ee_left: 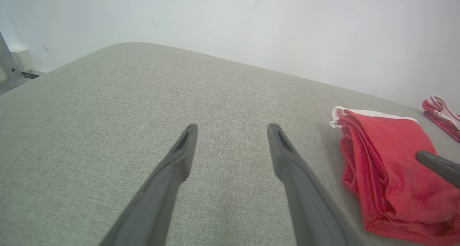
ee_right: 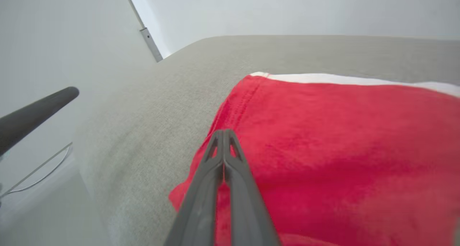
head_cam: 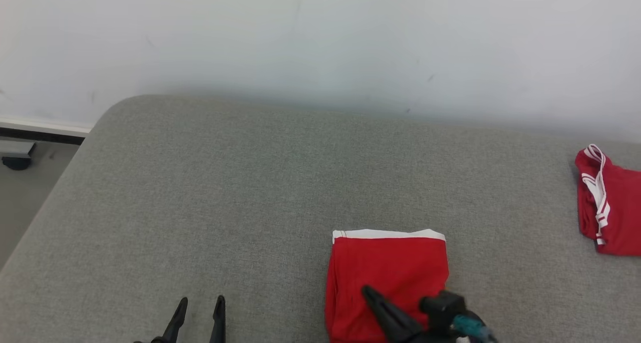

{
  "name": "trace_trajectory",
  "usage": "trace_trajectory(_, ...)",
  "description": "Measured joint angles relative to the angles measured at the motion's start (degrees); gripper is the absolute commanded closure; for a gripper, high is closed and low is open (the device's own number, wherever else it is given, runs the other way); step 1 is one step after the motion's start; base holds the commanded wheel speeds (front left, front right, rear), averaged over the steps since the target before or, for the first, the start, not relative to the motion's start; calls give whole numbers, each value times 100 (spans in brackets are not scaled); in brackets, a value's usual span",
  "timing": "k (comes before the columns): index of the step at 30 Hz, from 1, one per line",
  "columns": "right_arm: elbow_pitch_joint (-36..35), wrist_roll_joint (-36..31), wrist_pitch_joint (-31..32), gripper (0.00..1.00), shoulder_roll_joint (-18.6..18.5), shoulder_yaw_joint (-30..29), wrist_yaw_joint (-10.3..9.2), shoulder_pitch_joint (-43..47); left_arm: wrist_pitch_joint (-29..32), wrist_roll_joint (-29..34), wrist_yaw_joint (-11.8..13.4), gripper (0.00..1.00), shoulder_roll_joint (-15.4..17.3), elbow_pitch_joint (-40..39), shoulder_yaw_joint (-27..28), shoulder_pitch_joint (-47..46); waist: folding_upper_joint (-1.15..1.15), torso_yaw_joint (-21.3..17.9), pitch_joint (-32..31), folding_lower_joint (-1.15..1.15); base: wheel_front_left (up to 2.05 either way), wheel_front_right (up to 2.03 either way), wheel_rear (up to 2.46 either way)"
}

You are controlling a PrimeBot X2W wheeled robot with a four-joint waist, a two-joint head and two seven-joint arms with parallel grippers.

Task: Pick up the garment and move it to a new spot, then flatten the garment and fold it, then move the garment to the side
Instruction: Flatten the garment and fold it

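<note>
Folded red garment sits at 5 o'clock on the grey cushion, w/ R gripper pinched closed over it. L gripper at 7, fingers apart. 2nd red garment bunched at 3.

The left gripper holds its two long dark fingers wide apart, with a big gap between the jaws. They point straight ahead. The right gripper has its jaws squeezed tight together, tip to tip. It leans toward the left gripper. The two grippers are well apart.
</note>
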Motion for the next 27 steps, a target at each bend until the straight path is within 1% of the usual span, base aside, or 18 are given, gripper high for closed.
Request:
trace_trajectory(2, -232, -159, -1, 100, -35, -455, 0, 82, -1, 2, 0, 0, -5, -46, 42, 7, 0, -52, -15, 0, 0, 0, 0)
trace_trajectory(4, -501, -375, -1, 100, -47, -1034, 0, 220, -1, 25, 0, 0, -11, -105, 79, 9, 0, -113, -29, 0, 0, 0, 0)
trace_trajectory(7, -934, -825, -2, 100, -32, -1820, 0, 487, -1, 41, -1, 0, -26, -180, 135, 14, 0, -215, -48, 0, 0, 0, 0)
trace_trajectory(10, -1367, -1248, -1, 100, 81, -2530, 0, 826, -1, 94, 0, 0, -35, -252, 171, 30, 0, -330, -64, 0, 0, 0, 0)
trace_trajectory(13, -1738, -1558, -2, 100, 254, -3099, 0, 1171, 0, 200, -1, 0, -38, -321, 177, 47, 0, -452, -74, 0, 0, 0, 0)
trace_trajectory(17, -2160, -1789, -1, 100, 443, -3573, 0, 1546, -1, 323, -1, 0, -44, -417, 204, 80, 0, -608, -76, 0, 0, 0, 0)
trace_trajectory(23, -2532, -2067, -1, 100, 619, -3900, 0, 1957, 0, 553, -1, 0, -54, -573, 288, 103, 0, -810, -55, 0, 0, 0, 0)
trace_trajectory(24, -2577, -2093, -1, 77, 634, -3935, 0, 2009, -1, 586, -1, 0, -53, -591, 302, 108, 0, -838, -50, 0, 0, 0, 0)
trace_trajectory(25, -2617, -2136, -1, 51, 650, -3982, 0, 2051, 0, 609, -1, 0, -54, -604, 319, 114, 0, -863, -47, 0, 0, 0, 0)
trace_trajectory(26, -2666, -2187, -1, 4, 662, -4009, 0, 2095, -1, 626, -1, 0, -56, -615, 335, 125, 0, -886, -44, 0, 0, 0, 0)
trace_trajectory(27, -2698, -2221, -1, 0, 675, -4051, 0, 2121, 0, 645, -1, 0, -56, -623, 353, 136, 0, -906, -43, 0, 0, 0, 0)
